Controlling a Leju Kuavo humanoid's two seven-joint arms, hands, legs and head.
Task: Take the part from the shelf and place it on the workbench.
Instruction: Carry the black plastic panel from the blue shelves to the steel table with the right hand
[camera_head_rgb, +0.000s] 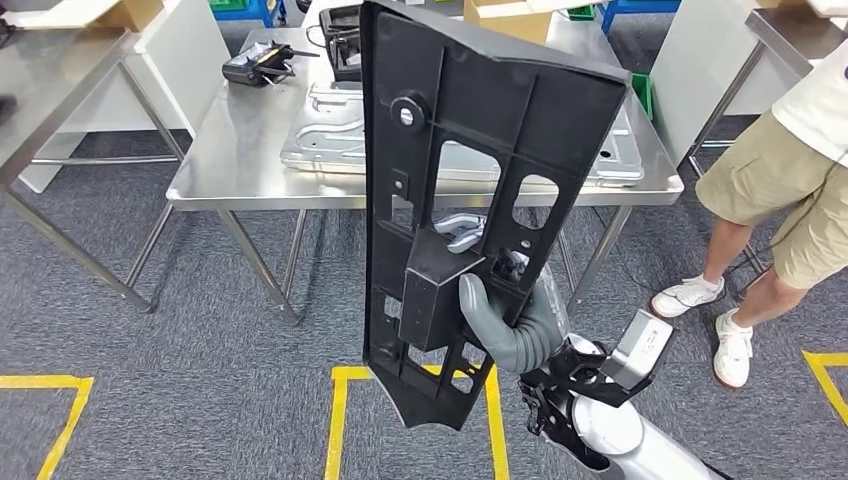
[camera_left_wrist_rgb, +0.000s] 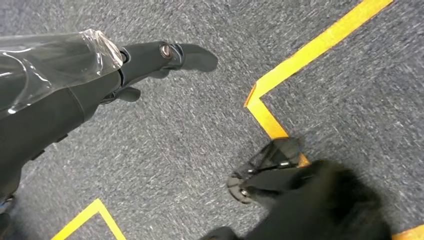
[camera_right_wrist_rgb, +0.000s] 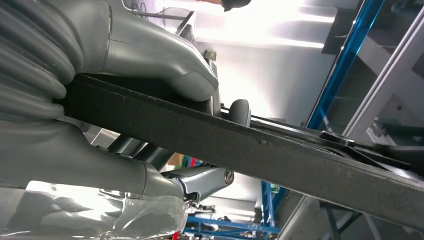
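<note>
A long black plastic part (camera_head_rgb: 470, 150) with cut-outs and ribs stands nearly upright in front of me in the head view, in the air above the carpet. My right hand (camera_head_rgb: 505, 315) grips it near its lower end, thumb on the near face and fingers behind. The right wrist view shows the part's edge (camera_right_wrist_rgb: 260, 150) clamped between the thick grey thumb (camera_right_wrist_rgb: 165, 60) and the fingers. The steel workbench (camera_head_rgb: 235, 170) stands just beyond the part. My left hand (camera_left_wrist_rgb: 155, 57) hangs over the floor with its dark fingers stretched out, holding nothing.
On the workbench lie a flat silvery metal panel (camera_head_rgb: 330, 135), a black device (camera_head_rgb: 255, 65) and a cardboard box (camera_head_rgb: 505, 18). Another steel table (camera_head_rgb: 50, 90) stands at left. A person in beige shorts (camera_head_rgb: 790, 190) stands at right. Yellow tape lines (camera_head_rgb: 340, 420) mark the grey carpet.
</note>
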